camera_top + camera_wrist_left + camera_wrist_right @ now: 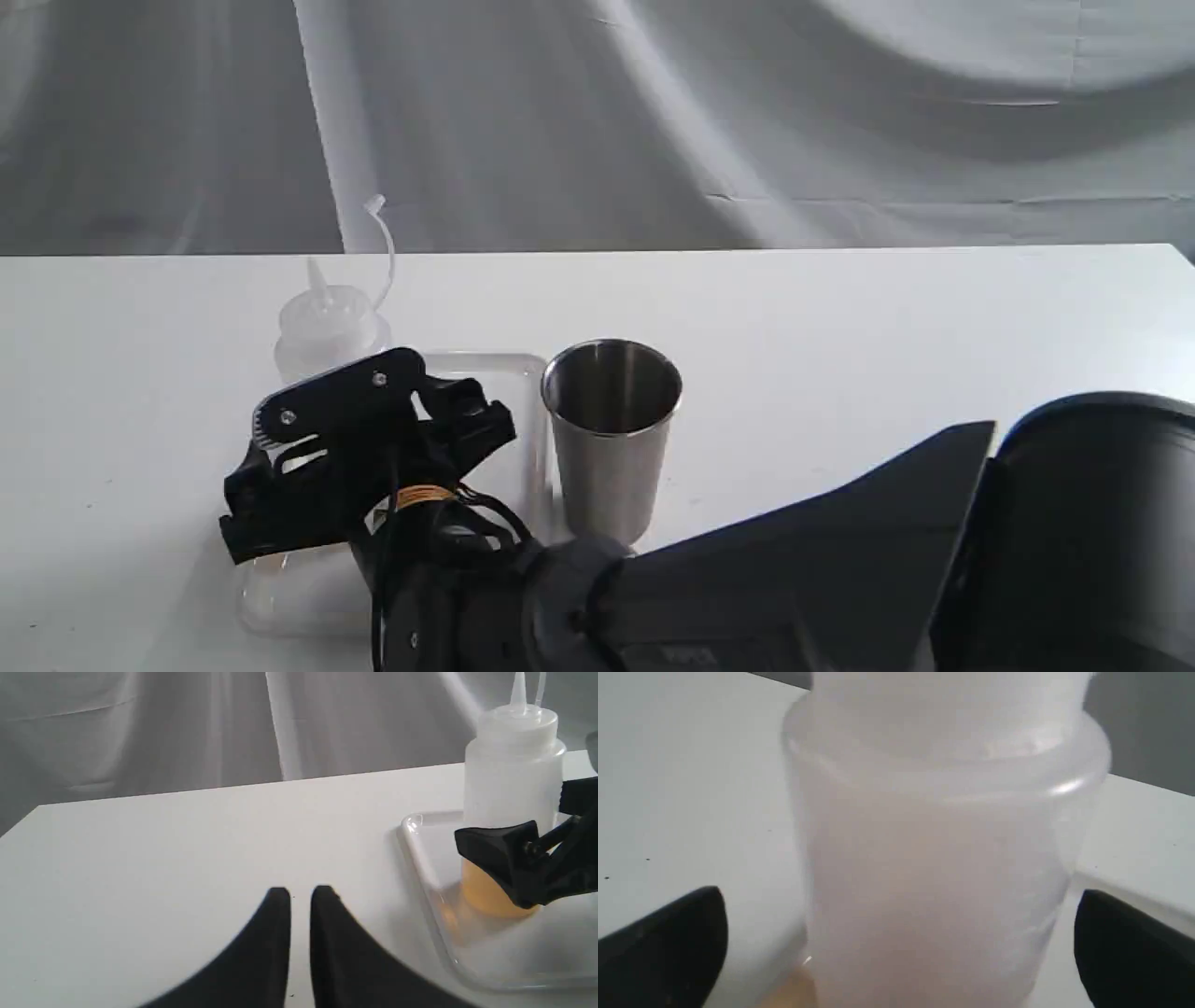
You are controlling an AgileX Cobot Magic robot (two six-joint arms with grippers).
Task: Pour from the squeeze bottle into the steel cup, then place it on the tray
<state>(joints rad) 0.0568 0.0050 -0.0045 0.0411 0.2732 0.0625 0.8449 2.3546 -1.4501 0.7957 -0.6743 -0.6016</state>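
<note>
The squeeze bottle (327, 322) stands upright on the left part of the tray (534, 439), left of the steel cup (611, 448). A little amber liquid lies at its bottom, and its cap hangs off on the strap. My right gripper (247, 476) reaches across from the right and stands open around the bottle's lower body. In the right wrist view the squeeze bottle (934, 858) fills the space between the fingers, with a gap on each side. The left wrist view shows my left gripper (300, 893) shut and empty over bare table, left of the tray (420, 858) and the squeeze bottle (511, 788).
The white table (887, 327) runs wide to the right of the cup and ends at a grey cloth backdrop (653, 121). The right arm's dark body (840, 569) fills the front right of the exterior view. The cup stands just beside the tray's right rim.
</note>
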